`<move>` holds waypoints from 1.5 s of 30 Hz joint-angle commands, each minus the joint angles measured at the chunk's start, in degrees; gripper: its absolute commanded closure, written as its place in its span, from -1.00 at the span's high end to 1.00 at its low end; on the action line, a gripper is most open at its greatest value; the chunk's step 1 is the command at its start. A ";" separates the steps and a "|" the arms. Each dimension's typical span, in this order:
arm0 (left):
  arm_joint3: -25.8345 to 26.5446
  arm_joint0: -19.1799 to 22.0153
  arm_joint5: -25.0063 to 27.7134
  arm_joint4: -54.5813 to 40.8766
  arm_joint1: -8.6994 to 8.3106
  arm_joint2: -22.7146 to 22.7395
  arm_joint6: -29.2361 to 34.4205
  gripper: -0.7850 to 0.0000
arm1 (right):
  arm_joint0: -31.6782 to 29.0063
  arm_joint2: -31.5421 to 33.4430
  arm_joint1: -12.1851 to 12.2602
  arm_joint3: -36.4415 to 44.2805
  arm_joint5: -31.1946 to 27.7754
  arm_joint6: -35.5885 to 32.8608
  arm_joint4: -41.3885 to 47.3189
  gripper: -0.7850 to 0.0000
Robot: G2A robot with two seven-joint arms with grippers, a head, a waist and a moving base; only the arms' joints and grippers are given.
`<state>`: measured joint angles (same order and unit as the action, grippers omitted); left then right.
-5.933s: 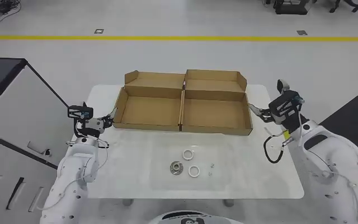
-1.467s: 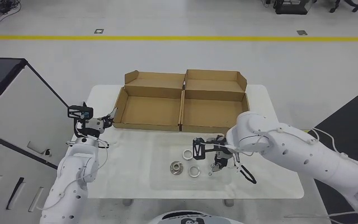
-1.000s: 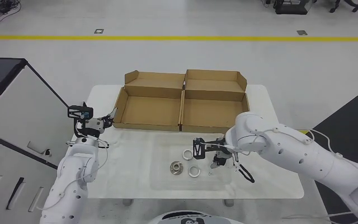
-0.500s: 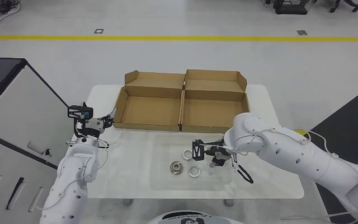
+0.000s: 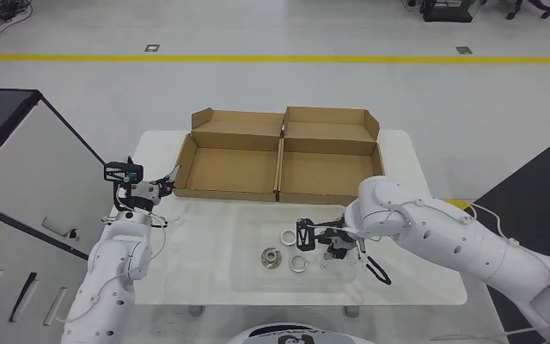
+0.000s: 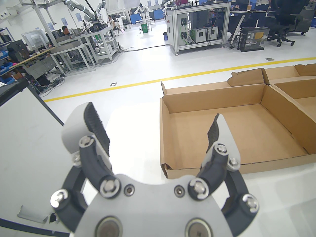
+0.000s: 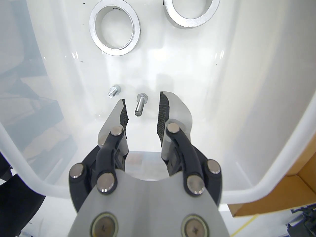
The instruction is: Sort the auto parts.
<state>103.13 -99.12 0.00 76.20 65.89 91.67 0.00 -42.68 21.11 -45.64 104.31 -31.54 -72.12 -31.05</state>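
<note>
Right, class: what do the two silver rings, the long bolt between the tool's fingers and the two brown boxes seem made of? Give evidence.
Two silver rings: probably machined metal, perhaps aluminium; satin grey faces, bright glints.
Long hex-headed silver bolt: likely plated steel; shiny, threaded shank.
Two brown open boxes: corrugated cardboard; matte tan, folded flaps, torn corner edge.

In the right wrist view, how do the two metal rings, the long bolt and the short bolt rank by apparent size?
1. Ring nearer the bolts and farther ring: they look alike, unranked.
2. Long bolt.
3. Short bolt.
</note>
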 commanded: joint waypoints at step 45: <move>0.00 0.00 0.00 0.00 0.00 0.00 0.00 1.00 | -0.92 10.41 3.89 5.36 -1.56 1.85 10.20 -1.00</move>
<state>103.13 -99.12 0.00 76.20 65.89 91.67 0.00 -43.23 30.52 -42.15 109.42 -32.91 -70.73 -21.68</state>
